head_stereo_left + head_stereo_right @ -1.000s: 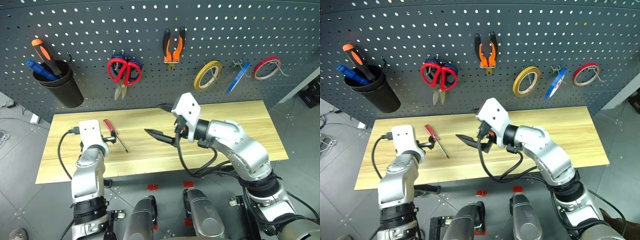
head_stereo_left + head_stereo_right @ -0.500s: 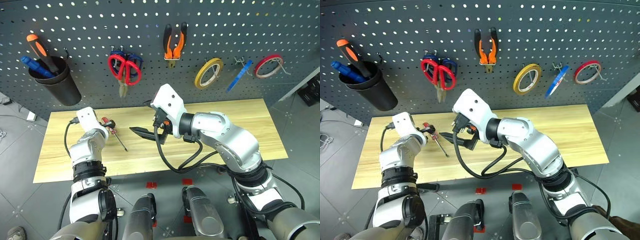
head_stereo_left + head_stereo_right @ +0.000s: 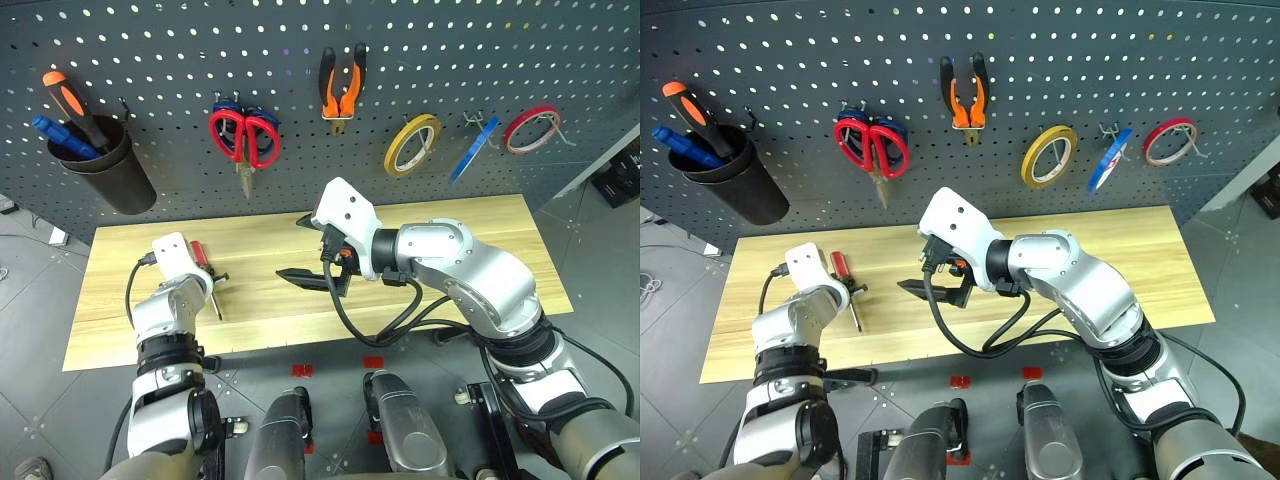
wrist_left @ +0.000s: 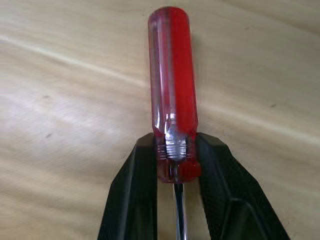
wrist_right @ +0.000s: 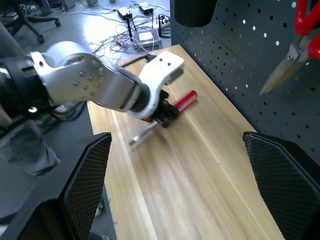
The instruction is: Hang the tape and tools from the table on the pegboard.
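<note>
Left fingers [image 4: 145,195] pinching screwdriver [image 4: 172,95] — bare table [image 3: 480,240] rightward

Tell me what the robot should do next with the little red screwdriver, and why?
Probably lift it straight up off the table. The left gripper is already shut on the screwdriver at the bottom of its red handle, yet it still lies flat on the wood. Everything else already hangs on the pegboard.

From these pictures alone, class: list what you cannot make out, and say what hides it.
- Screwdriver tip: cut off by the left wrist view's edge, between the left gripper's fingers.
- Blue-handled tool in the black cup: the cup wall hides its working end.
- Blue scissors: mostly hidden behind the red scissors.
</note>
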Controlling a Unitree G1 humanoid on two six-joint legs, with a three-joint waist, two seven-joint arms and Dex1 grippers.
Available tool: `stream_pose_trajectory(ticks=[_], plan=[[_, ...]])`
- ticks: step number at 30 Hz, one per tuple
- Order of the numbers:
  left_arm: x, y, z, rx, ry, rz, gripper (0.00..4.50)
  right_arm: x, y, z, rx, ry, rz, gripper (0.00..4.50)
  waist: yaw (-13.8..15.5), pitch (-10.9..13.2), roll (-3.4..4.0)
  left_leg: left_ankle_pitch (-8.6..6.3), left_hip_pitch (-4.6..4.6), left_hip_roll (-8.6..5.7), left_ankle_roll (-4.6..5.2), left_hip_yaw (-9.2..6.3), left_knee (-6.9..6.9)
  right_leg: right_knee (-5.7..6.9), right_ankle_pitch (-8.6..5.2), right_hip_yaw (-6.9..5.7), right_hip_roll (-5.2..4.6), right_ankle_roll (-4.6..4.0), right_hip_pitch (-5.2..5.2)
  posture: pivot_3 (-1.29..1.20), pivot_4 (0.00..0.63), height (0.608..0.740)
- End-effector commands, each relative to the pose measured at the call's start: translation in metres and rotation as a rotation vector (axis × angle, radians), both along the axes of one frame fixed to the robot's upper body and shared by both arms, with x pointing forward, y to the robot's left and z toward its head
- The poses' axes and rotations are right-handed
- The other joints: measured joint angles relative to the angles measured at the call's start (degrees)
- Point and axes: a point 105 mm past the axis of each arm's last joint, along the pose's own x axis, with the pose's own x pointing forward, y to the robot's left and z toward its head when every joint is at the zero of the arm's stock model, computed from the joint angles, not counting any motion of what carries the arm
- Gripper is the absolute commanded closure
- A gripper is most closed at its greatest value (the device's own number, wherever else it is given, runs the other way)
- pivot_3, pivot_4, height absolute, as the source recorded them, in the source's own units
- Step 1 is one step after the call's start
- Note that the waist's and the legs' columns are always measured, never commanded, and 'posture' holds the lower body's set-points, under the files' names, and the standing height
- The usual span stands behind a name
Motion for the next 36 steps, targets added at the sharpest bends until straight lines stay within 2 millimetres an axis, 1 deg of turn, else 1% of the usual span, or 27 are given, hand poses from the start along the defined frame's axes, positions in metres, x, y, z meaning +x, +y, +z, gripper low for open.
stream_pose_trajectory(ticks=[1, 3, 4, 5, 6, 10, 13, 15, 17, 18, 20, 22, 24, 27, 30, 33, 36], plan=[[-0.022, 0.015, 0.036, 0.141, -0.132, -0.027, 3.73, -0.007, 0.003, 0.019, 0.065, -0.074, 0.035, 0.00, -0.4, 0.0, -0.02, -0.01, -0.02, 0.01, 0.00, 0.00, 0.00, -0.02, 0.00, 0.00, 0.00, 0.00, -0.02, -0.35, 0.316, 0.740], [-0.042, 0.012, 0.059, 0.225, -0.225, -0.061, 3.73, -0.004, 0.000, 0.022, 0.099, -0.079, 0.013, 0.00, -0.6, 0.0, -0.04, 0.03, -0.01, 0.01, -0.22, 0.03, -0.02, -0.03, 0.00, 0.07, 0.00, -0.01, -0.03, -0.34, 0.310, 0.740], [-0.047, 0.010, 0.065, 0.246, -0.248, -0.069, 3.73, -0.003, -0.001, 0.022, 0.106, -0.080, 0.007, 0.00, -0.5, 0.0, -0.03, 0.03, -0.04, 0.03, -0.23, 0.01, -0.02, -0.06, 0.00, 0.06, 0.01, -0.01, -0.06, -0.34, 0.305, 0.740], [-0.056, 0.008, 0.074, 0.301, -0.274, -0.092, 3.73, -0.003, -0.002, 0.023, 0.114, -0.089, 0.006, 0.00, -0.2, -0.1, 0.01, 0.04, -0.06, 0.03, -0.25, 0.01, -0.04, -0.06, 0.00, 0.07, 0.00, -0.01, -0.07, -0.33, 0.292, 0.740], [-0.067, 0.003, 0.089, 0.381, -0.325, -0.121, 3.73, -0.004, -0.004, 0.025, 0.128, -0.108, 0.008, 0.00, 0.0, -0.1, -0.07, 0.04, -0.05, 0.03, -0.25, 0.01, -0.04, -0.04, 0.00, 0.06, 0.00, -0.01, -0.07, -0.32, 0.288, 0.740], [-0.100, -0.027, 0.137, 0.680, -0.494, -0.237, 3.73, -0.008, -0.011, 0.034, 0.194, -0.185, 0.046, 0.00, 0.8, -0.2, 0.02, -0.04, -0.12, -0.04, -0.12, -0.01, -0.02, -0.11, 0.02, 0.06, -0.06, 0.00, -0.04, -0.29, 0.267, 0.740], [-0.119, -0.047, 0.182, 0.908, -0.667, -0.223, 3.73, -0.014, -0.015, 0.045, 0.284, -0.238, 0.107, 0.00, 1.8, -0.2, 0.01, -0.08, -0.11, -0.04, -0.04, -0.03, -0.02, -0.12, 0.08, 0.02, -0.06, -0.03, -0.02, -0.26, 0.253, 0.740], [-0.122, -0.054, 0.212, 1.001, -0.778, -0.185, 3.73, -0.016, -0.016, 0.052, 0.322, -0.225, 0.145, 0.00, 2.1, -0.3, -0.01, -0.07, -0.10, -0.02, -0.04, -0.05, -0.02, -0.08, 0.10, -0.01, -0.02, -0.06, -0.02, -0.25, 0.248, 0.740], [-0.120, -0.054, 0.246, 1.064, -0.883, -0.132, 3.73, -0.010, -0.015, 0.063, 0.374, -0.236, 0.135, 0.00, 2.5, -0.4, -0.03, -0.06, -0.10, 0.01, -0.05, -0.07, -0.01, -0.03, 0.11, -0.04, 0.02, -0.08, -0.02, -0.23, 0.240, 0.740], [-0.117, -0.050, 0.265, 1.095, -0.935, -0.093, 3.73, -0.005, -0.014, 0.070, 0.402, -0.248, 0.121, 0.00, 2.7, -0.4, -0.06, -0.05, -0.07, 0.00, -0.06, -0.07, 0.00, 0.04, 0.12, -0.04, 0.04, -0.09, -0.01, -0.23, 0.236, 0.740], [-0.111, -0.039, 0.297, 1.121, -1.007, -0.018, 3.73, 0.002, -0.011, 0.078, 0.433, -0.265, 0.106, 0.00, 2.9, -0.4, -0.09, 0.00, -0.11, 0.02, -0.12, -0.10, 0.04, 0.05, 0.17, -0.09, 0.11, -0.13, -0.05, -0.23, 0.232, 0.740], [-0.102, -0.029, 0.317, 1.130, -1.049, 0.033, 3.73, 0.006, -0.006, 0.083, 0.440, -0.278, 0.107, 0.00, 2.8, -0.6, -0.11, 0.10, -0.07, 0.01, -0.30, -0.04, 0.02, 0.04, 0.17, -0.04, 0.13, -0.12, -0.09, -0.23, 0.228, 0.740], [-0.093, -0.023, 0.327, 1.143, -1.076, 0.053, 3.73, 0.009, -0.001, 0.086, 0.440, -0.294, 0.106, 0.00, 2.7, -0.7, -0.10, 0.14, -0.08, 0.01, -0.38, -0.01, 0.01, 0.01, 0.17, -0.06, 0.14, -0.13, -0.12, -0.23, 0.226, 0.740], [-0.074, -0.018, 0.332, 1.149, -1.118, 0.058, 3.73, 0.013, 0.010, 0.094, 0.449, -0.330, 0.097, 0.00, 2.7, -0.7, -0.14, 0.14, -0.15, -0.03, -0.39, 0.05, 0.02, 0.05, 0.18, -0.03, 0.09, -0.14, -0.25, -0.25, 0.225, 0.740], [-0.059, -0.011, 0.327, 1.154, -1.131, 0.073, 3.73, 0.012, 0.016, 0.101, 0.470, -0.357, 0.101, 0.00, 2.4, -0.8, -0.19, 0.20, -0.63, -0.02, -0.47, 0.08, 0.11, 0.11, 0.21, -0.04, 0.08, -0.15, -0.85, -0.25, 0.224, 0.740], [-0.048, -0.001, 0.320, 1.137, -1.131, 0.126, 3.73, 0.011, 0.018, 0.102, 0.484, -0.365, 0.100, 0.00, 1.9, -0.8, -0.22, 0.21, -0.72, -0.02, -0.48, 0.06, 0.11, 0.14, 0.27, -0.07, 0.07, -0.24, -0.93, -0.26, 0.221, 0.740], [-0.039, -0.005, 0.315, 1.087, -1.156, 0.144, 3.73, 0.008, 0.019, 0.103, 0.496, -0.365, 0.102, 0.00, 1.5, -0.9, -0.37, 0.22, -0.76, -0.05, -0.48, 0.04, 0.16, 0.13, 0.29, -0.09, 0.04, -0.24, -0.93, -0.27, 0.221, 0.740]])
